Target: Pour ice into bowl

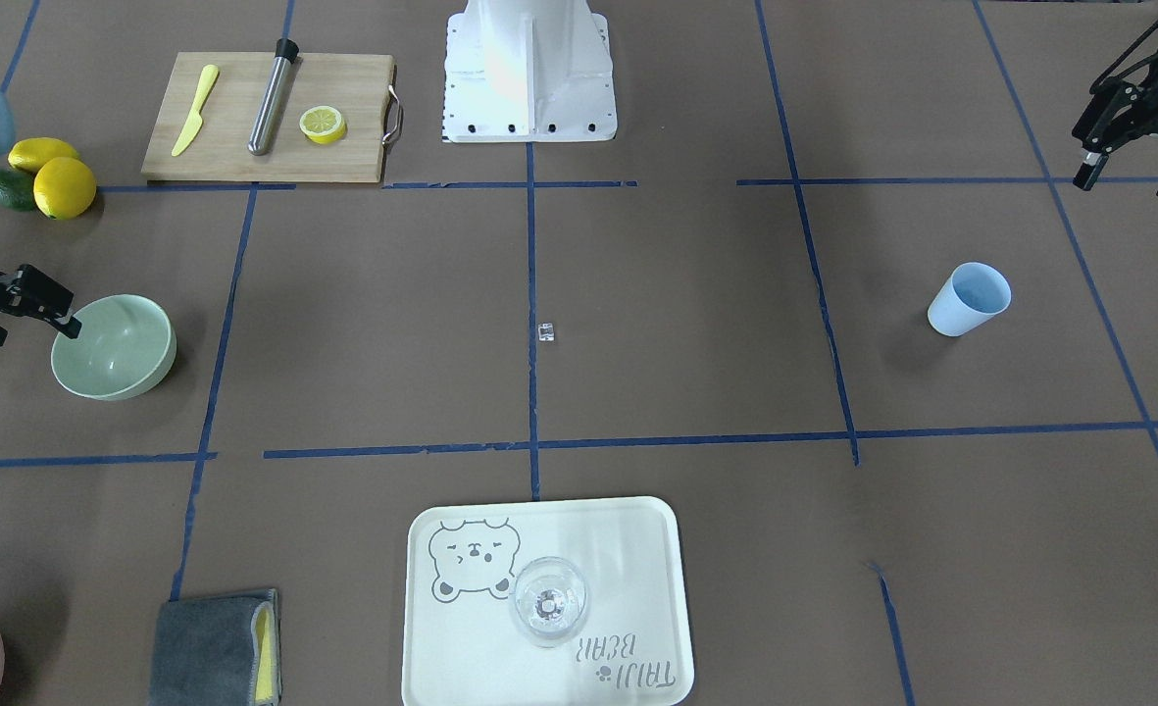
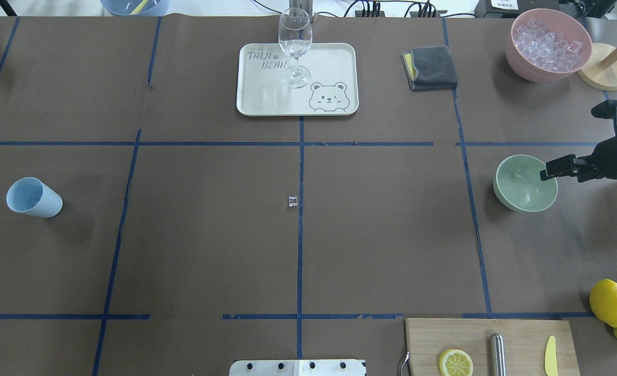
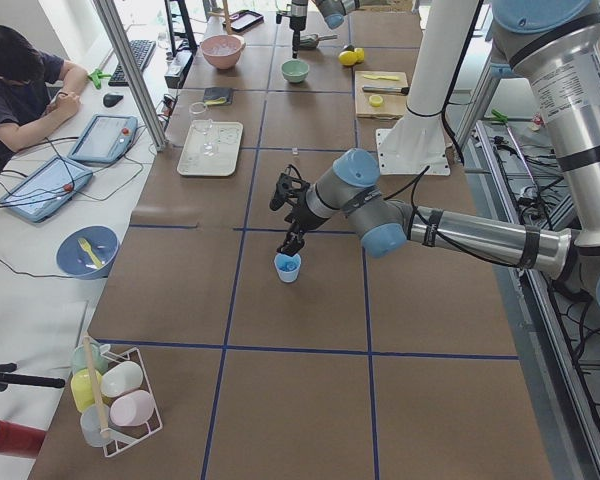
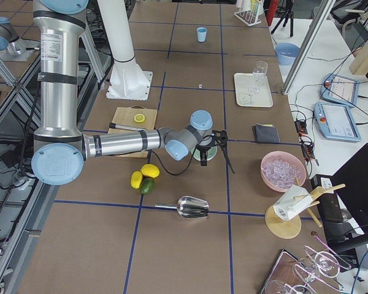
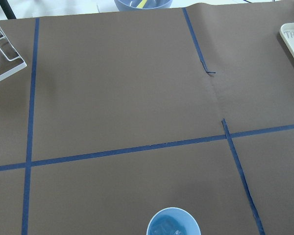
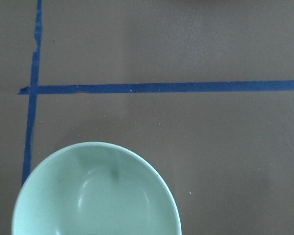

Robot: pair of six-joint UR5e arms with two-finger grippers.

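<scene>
Table (image 1: 637,294) brown, blue-taped | left claw (image 1: 1128,186) spread, empty | right claw (image 1: 29,333) likewise, at bowl (image 1: 118,348)

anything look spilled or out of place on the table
Yes: one ice cube lies alone mid-table beside the blue tape line, far from the empty bowl and the light blue cup, as if dropped.

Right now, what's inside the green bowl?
The bowl looks empty, with only bare green interior showing. The jaws of the right gripper cover a small patch by its rim.
</scene>
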